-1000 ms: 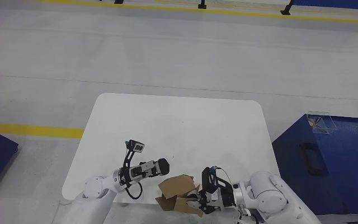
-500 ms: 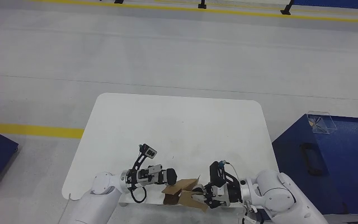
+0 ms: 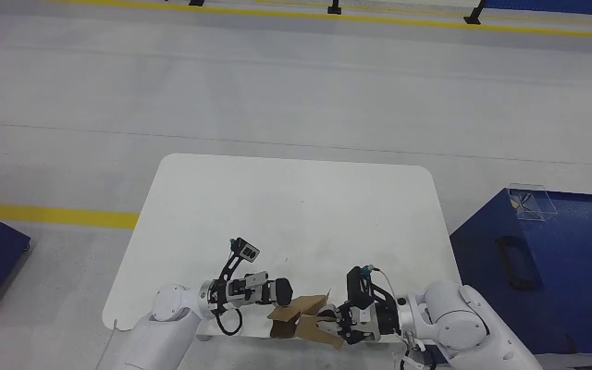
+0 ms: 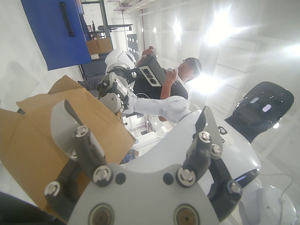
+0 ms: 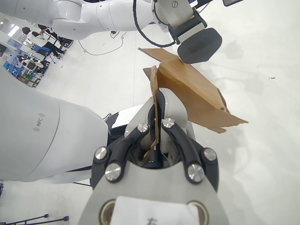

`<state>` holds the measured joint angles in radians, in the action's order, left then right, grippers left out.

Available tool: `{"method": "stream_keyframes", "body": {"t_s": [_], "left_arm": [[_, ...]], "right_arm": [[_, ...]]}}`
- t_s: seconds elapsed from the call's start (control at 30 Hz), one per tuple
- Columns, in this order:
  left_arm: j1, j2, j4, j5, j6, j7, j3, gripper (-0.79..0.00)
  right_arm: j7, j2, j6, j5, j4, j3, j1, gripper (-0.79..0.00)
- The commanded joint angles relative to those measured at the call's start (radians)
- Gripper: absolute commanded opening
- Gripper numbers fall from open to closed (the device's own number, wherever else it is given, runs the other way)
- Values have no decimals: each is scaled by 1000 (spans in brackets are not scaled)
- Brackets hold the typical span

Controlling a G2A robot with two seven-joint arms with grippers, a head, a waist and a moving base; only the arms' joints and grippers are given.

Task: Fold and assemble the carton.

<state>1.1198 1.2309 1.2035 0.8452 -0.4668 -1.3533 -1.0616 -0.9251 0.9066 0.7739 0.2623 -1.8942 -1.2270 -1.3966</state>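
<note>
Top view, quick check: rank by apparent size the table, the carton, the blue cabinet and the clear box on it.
1. table
2. blue cabinet, though the frame cuts it off
3. carton, though it is partly covered
4. clear box

Table (image 3: pixel 277 199): white, with rounded corners, on a pale grey floor; a small dark speck (image 5: pixel 271 78) lies on its top.
Cabinet (image 3: pixel 546 277): blue, near the table's right side, with a black handle (image 3: pixel 511 262) on one face.
Container (image 3: pixel 529 200): clear plastic, on the cabinet's far edge.
Floor lines: yellow; one (image 3: pixel 65 215) runs left of the table, another (image 3: pixel 277 13) crosses the far floor.
Boxes (image 4: pixel 98 46): brown cardboard, on a shelf beyond the cabinet.
</note>
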Motion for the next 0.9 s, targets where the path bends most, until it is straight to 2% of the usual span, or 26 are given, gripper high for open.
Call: {"method": "stream_keyframes", "body": {"t_s": [0.0,0.23,0.27,0.3,0.37,0.5,0.67,0.77,0.87], "left_arm": [[0,0,0,0,0,0,0,0],[0,0,0,0,0,0,0,0],[1,0,-2,17,36,7,-2,0],[-15,-5,-9,0,41,5,-22,0],[-23,-20,-5,-83,-20,20,-75,0],[28,-57,113,-204,-39,39,-194,0],[136,-102,298,-594,-90,133,-331,0],[197,-112,390,-738,-67,190,-354,0],[228,-119,432,-830,-21,220,-366,0]], "right_arm": [[0,0,0,0,0,0,0,-785],[27,2,-21,16,-5,0,0,-785],[46,3,-47,48,-11,2,1,-785],[67,5,-71,81,-20,5,1,-785],[110,9,-103,99,-33,18,-7,-785],[133,9,-132,77,-35,15,-13,-785],[130,7,-150,22,-28,11,-8,-785],[112,6,-151,-46,-17,7,0,-785],[74,5,-147,-142,-2,17,15,-785]]}}
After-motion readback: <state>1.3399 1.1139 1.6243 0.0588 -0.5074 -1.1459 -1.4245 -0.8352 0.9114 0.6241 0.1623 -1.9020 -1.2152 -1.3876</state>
